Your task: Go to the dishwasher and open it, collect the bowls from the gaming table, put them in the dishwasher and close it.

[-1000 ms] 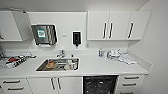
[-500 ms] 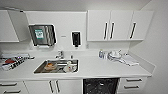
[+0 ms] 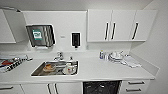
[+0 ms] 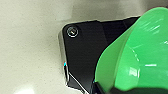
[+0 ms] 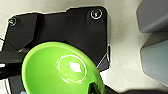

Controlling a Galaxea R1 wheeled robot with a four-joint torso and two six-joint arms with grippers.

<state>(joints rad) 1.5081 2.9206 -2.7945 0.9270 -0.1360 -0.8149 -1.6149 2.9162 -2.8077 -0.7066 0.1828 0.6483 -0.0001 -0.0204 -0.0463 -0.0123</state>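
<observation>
Item: dishwasher (image 3: 101, 87). We find it under the counter (image 3: 100, 70), its front down and the dark interior showing, below and to the right of the sink (image 3: 55, 68). Drawers (image 3: 133, 86) flank it on the far side from the sink; white cabinet doors (image 3: 65, 88) stand directly under the sink.

Item: green bowl (image 4: 140, 55). Seen in the left wrist view, large and tilted, its rim close against the arm's dark plate, pale floor beyond. We judge it carried by the left jaws, but we cannot tell from this view whether those jaws are clamped on it.

Item: yellow-green bowl (image 5: 62, 70). Seen in the right wrist view, hollow facing the camera. A dark part crosses its rim at one edge; we take this for the grip, yet again we cannot tell how the right jaws stand.

Relation that matters: the open dishwasher lies right of the sink in the head view, so we judge the right arm the nearer to its opening, the left arm nearer the sink side.

Also recorded, outward from the sink: dishes in its basin, a tap (image 3: 60, 55) behind it, a paper-towel dispenser (image 3: 41, 35) and a dark soap dispenser (image 3: 75, 39) on the wall above, stacked white plates (image 3: 115, 56) to the right, wall cupboards (image 3: 120, 25) over those.
</observation>
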